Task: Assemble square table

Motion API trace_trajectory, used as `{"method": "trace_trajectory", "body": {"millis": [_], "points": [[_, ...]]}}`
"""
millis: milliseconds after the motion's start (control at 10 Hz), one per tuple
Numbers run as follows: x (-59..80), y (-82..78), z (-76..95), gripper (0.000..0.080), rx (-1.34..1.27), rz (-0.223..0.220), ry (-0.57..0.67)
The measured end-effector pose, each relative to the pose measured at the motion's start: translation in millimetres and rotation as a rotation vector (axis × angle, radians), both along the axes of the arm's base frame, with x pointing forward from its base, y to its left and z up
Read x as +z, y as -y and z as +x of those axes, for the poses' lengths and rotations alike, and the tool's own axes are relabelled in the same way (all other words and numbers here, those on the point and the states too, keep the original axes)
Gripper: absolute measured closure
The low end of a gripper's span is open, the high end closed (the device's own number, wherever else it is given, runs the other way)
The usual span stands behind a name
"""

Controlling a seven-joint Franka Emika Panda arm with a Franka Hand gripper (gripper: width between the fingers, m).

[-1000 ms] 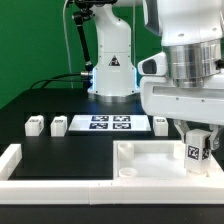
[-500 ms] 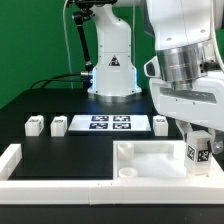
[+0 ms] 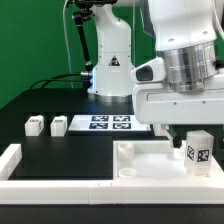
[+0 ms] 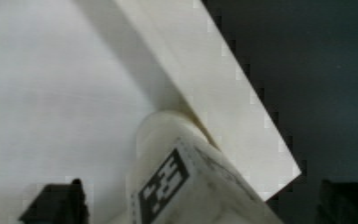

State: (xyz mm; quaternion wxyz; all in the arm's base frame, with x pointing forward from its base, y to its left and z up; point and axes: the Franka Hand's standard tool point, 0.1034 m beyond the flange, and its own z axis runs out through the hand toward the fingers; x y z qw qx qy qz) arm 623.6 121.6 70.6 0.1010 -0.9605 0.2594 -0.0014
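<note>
The white square tabletop (image 3: 150,158) lies at the front right of the black table. One white tagged leg (image 3: 198,150) stands upright at its right corner. My gripper (image 3: 192,143) is over this leg and straddles it. In the wrist view the leg (image 4: 190,175) rises between my two dark fingertips (image 4: 60,203), with a gap on each side, so the jaws are open. The tabletop's raised edge (image 4: 211,90) runs past it. Two more legs (image 3: 34,125) (image 3: 58,125) stand at the exterior view's left. Another leg (image 3: 160,124) peeks out behind my hand.
The marker board (image 3: 105,123) lies in the middle of the table. A long white border rail (image 3: 12,160) runs along the front and the exterior view's left. The arm's base (image 3: 112,70) stands behind.
The hand has turned above the leg. The leg has stayed at the tabletop's right corner.
</note>
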Motion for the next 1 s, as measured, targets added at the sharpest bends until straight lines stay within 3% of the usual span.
{"method": "trace_trajectory", "body": {"millis": [300, 700, 1000], "points": [[-0.1, 0.9, 0.1, 0.0151, 0.219, -0.014, 0.043], [5.4, 3.5, 5.9, 0.0151, 0.661, -0.089, 0.128], [5.0, 3.8, 5.7, 0.0178, 0.635, -0.087, 0.123]]}}
